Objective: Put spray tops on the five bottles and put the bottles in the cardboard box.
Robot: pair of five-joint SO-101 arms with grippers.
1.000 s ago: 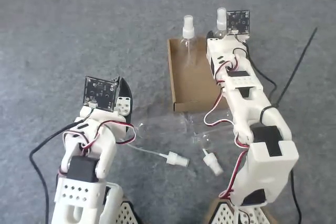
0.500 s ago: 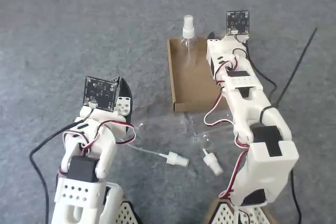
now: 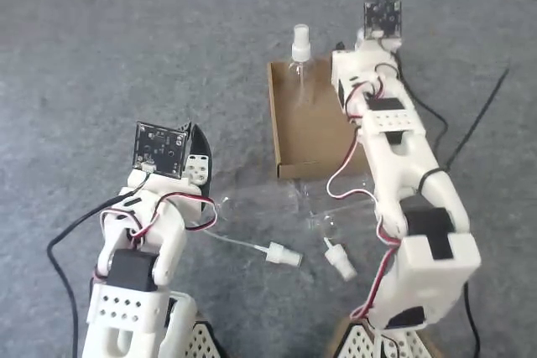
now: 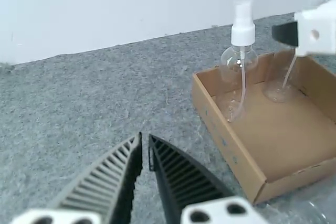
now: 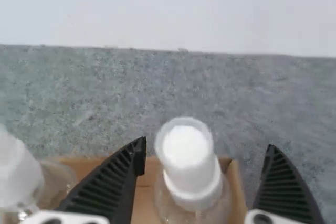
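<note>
The cardboard box lies on the grey carpet with a capped clear bottle standing at its far left. In the right wrist view a second capped bottle stands in the box's far right corner. My right gripper is open, with a finger on either side of its white spray top and apart from it. The left gripper is shut on nothing and hovers well above the carpet, left of the box. Two loose spray tops lie between the arms, near clear uncapped bottles.
The right arm stretches along the box's right side. A black cable trails across the carpet to its right. Open carpet spreads left of the box and at the far left. A pale wall edges the far side.
The right wrist has shifted farther back over the box's far right corner, and its camera now covers only part of the bottle top that showed beside it a second ago. The left arm has stayed still.
</note>
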